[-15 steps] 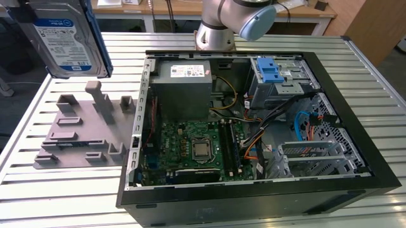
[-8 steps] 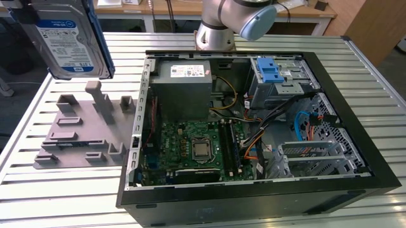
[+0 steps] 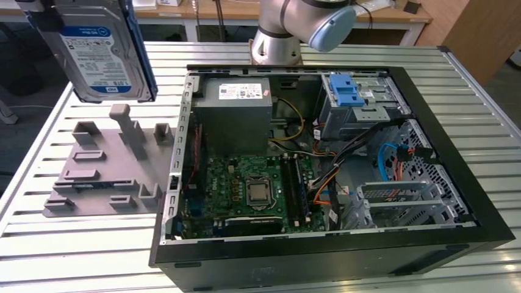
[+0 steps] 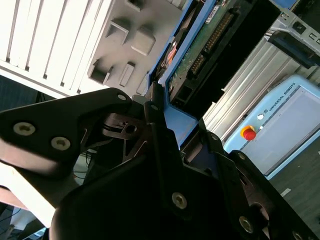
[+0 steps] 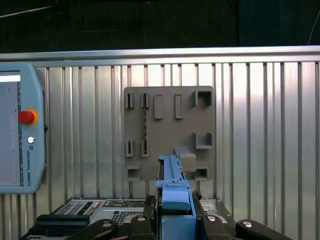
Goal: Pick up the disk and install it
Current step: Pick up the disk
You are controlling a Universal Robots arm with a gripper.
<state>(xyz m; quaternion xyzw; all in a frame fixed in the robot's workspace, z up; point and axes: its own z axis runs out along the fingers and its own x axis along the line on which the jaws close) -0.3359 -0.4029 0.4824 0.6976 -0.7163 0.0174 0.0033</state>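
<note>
Item: disk [image 3: 102, 52], upright, hanging clear above the grey stand [image 3: 102, 165] and free of its slots; pick-up judged complete, install not yet done. Tool [image 5: 174, 207]: jaws clamped on the disk's blue carrier edge, directly over the stand. Requirement, as judged: a firm hold and clearance over the wall of the computer case [image 3: 326, 262] just beside the stand.

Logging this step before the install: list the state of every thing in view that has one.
disk: held in the air over the stand, not yet in the case.
gripper: jaws shut on the disk.
grey stand: flat on the table, a memory stick in its long slots.
computer case: lying on its side, open, internals exposed.
</note>
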